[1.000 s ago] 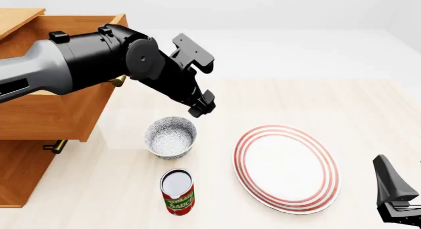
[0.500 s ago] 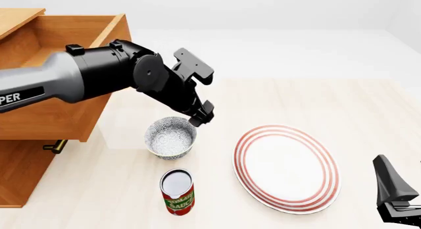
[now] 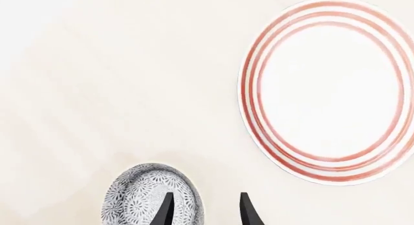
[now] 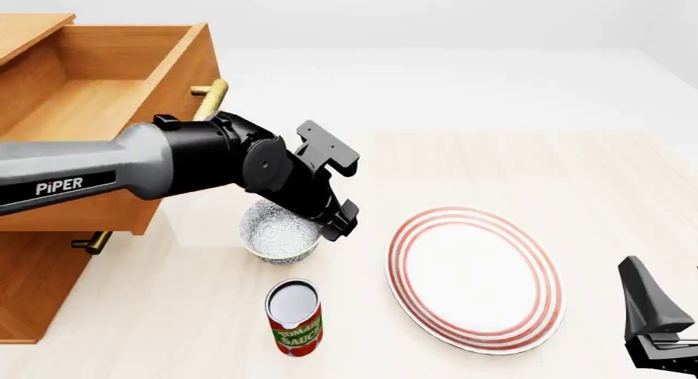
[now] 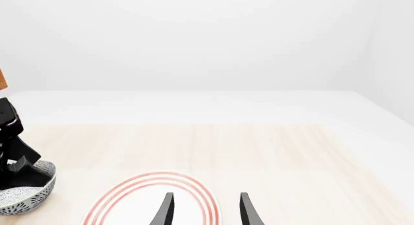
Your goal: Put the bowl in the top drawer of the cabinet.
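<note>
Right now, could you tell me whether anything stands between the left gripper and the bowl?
Nothing visible does. The left gripper is open with one finger over the bowl and the other outside its rim. The plate and can sit off to the sides.

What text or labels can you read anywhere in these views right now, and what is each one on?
"PiPER": white lettering on the grey link of the left arm, front view.
"TOMATO SAUCE": on the red and green label of the can, front view; small and curved, only just legible.
No readable text in either wrist view, nor on the bowl, plate or cabinet.
</note>
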Available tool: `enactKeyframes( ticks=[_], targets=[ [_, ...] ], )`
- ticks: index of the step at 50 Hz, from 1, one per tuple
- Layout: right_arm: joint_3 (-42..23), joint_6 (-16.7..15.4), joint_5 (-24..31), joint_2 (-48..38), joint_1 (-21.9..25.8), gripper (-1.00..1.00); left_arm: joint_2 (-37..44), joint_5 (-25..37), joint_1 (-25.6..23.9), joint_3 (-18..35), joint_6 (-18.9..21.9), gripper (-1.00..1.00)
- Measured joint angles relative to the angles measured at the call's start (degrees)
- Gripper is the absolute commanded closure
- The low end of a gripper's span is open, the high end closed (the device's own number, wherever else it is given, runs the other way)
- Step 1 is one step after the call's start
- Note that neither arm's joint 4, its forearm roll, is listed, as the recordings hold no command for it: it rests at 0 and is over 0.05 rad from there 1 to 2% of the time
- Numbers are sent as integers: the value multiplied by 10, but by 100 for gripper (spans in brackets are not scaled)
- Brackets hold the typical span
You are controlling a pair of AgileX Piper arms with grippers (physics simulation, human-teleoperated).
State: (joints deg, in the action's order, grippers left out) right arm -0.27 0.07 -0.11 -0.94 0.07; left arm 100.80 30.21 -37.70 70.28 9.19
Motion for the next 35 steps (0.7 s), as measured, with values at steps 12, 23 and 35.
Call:
enactKeyframes(
  ticks=[12,23,35],
  targets=[
    [0,0,0,0,0,-100,8,-18,-3,-19,-10,-100],
    [0,0,0,0,0,-100,15,-28,-2,-27,-13,-100],
    [0,0,0,0,0,-100,20,-37,-1,-35,-17,-100]
  ],
)
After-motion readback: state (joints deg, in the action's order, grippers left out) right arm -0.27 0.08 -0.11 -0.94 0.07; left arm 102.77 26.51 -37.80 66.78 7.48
